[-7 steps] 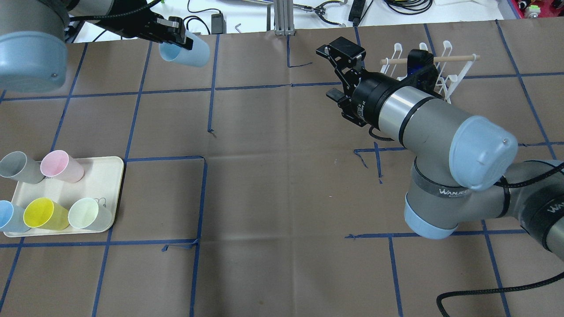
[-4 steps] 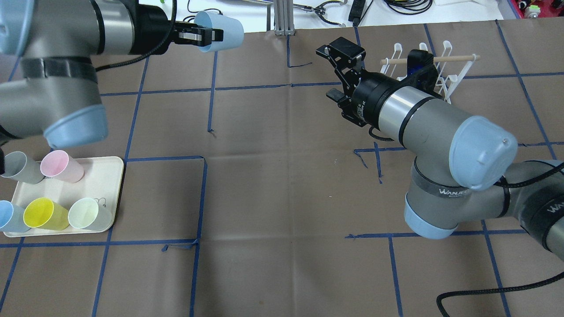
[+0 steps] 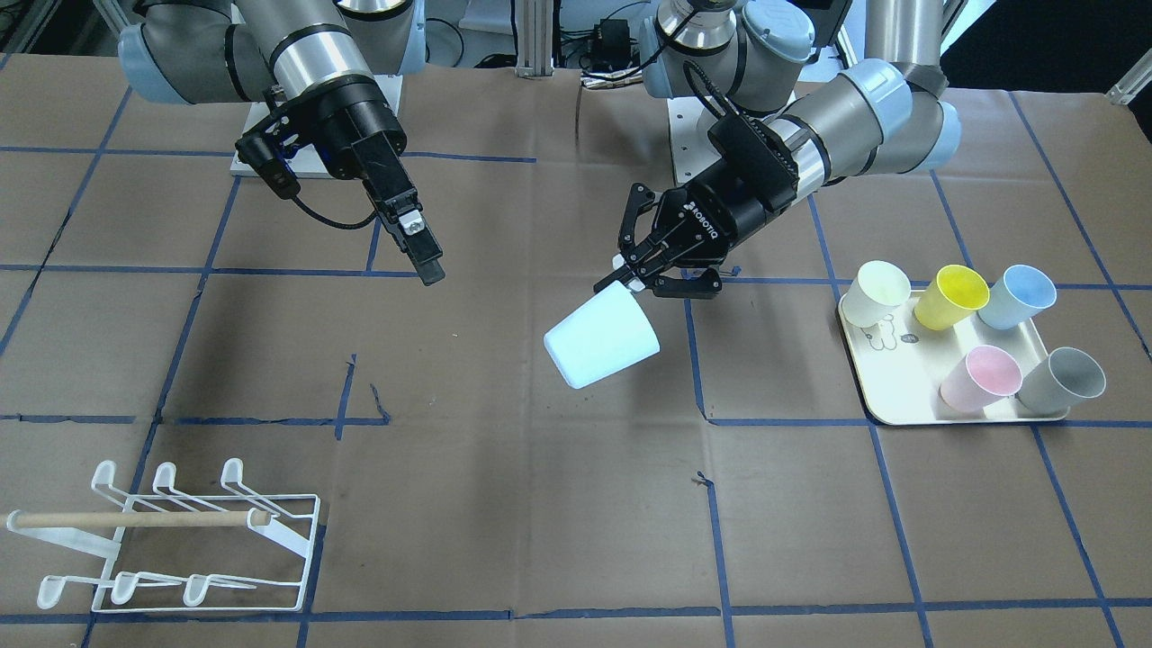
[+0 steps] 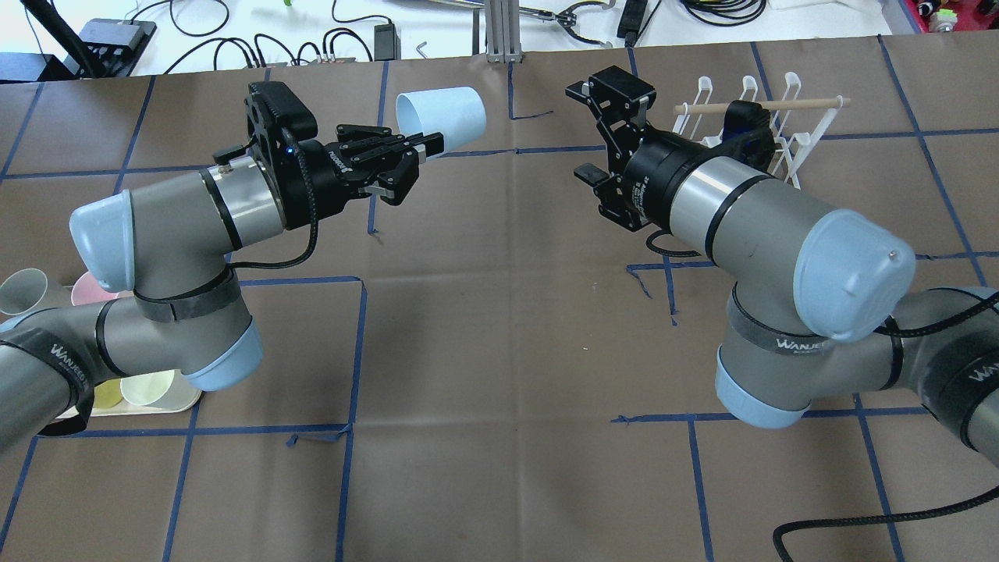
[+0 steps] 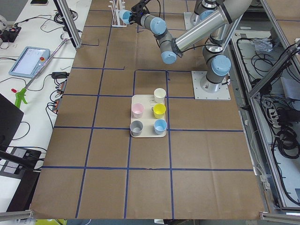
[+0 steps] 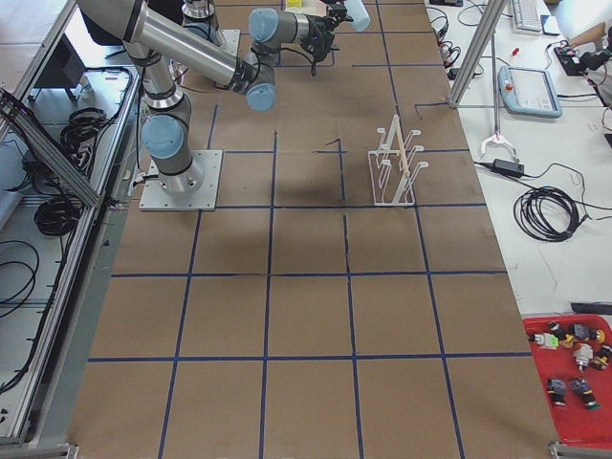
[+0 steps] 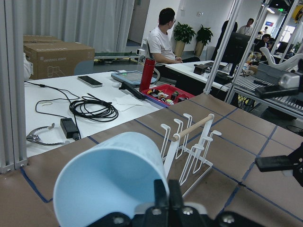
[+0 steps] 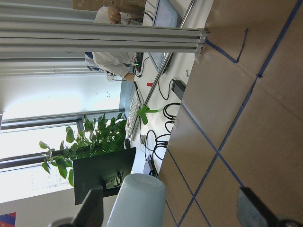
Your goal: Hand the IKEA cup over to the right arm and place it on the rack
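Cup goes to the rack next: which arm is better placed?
Right, after a handover. The right end effector is open and empty, on the rack's side of the table. The left end effector, shut on the blue cup's rim, is farther from it.

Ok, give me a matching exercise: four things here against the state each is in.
Things:
1 pale blue plastic cup
2 white wire rack with wooden dowel
3 cream rectangular tray
4 black two-finger right gripper

States:
A open and empty
B carries five cups
C pinched at the rim by the left gripper
D prongs bare

Pairs: 1-C; 2-D; 3-B; 4-A
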Motion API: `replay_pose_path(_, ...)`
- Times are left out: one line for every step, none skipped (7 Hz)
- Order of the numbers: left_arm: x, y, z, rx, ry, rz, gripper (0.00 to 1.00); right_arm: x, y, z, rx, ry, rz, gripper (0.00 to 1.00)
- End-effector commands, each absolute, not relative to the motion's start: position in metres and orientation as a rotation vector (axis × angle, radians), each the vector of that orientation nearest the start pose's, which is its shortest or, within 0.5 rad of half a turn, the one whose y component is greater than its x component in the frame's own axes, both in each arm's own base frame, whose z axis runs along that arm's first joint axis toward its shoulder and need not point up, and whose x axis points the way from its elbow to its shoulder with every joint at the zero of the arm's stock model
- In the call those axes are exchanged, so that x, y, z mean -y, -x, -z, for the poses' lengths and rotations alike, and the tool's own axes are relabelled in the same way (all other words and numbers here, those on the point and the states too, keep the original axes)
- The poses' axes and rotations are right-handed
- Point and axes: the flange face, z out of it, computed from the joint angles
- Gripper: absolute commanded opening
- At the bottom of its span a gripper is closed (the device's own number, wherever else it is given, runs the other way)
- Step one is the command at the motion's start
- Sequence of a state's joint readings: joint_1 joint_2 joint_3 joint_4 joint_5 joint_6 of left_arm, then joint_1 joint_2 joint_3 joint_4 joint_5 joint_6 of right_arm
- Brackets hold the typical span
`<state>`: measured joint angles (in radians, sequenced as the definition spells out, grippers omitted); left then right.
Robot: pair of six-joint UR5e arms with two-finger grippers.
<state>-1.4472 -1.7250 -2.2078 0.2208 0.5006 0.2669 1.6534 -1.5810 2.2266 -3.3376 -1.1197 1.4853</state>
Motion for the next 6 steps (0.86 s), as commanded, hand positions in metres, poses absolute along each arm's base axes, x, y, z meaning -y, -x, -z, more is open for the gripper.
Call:
replay_pose_path(0.450, 0.171, -0.352, 1.831, 0.738, -1.277, 0.03, 0.408, -0.231, -0.401, -1.734, -1.046, 0.531, 1.00)
replay_pose_path(0.451, 0.174, -0.344, 1.822, 0.749, -1.277, 0.04, 0.404, -0.240, -0.396, -1.759, -1.084, 0.515, 1.00)
replay_pose_path(0.447, 0.176, -0.344, 1.797, 0.767, -1.279, 0.04, 0.398, -0.252, -0.394, -1.741, -1.140, 0.443, 1.00)
replay_pose_path(0.444, 0.176, -0.341, 1.797, 0.766, -1.277, 0.04, 0.396, -0.258, -0.391, -1.718, -1.203, 0.396, 1.00)
replay_pose_path(0.442, 0.177, -0.341, 1.796, 0.768, -1.280, 0.04, 0.396, -0.263, -0.392, -1.725, -1.213, 0.419, 1.00)
replay_pose_path(0.442, 0.177, -0.341, 1.796, 0.768, -1.280, 0.04, 0.401, -0.266, -0.398, -1.726, -1.211, 0.440, 1.00)
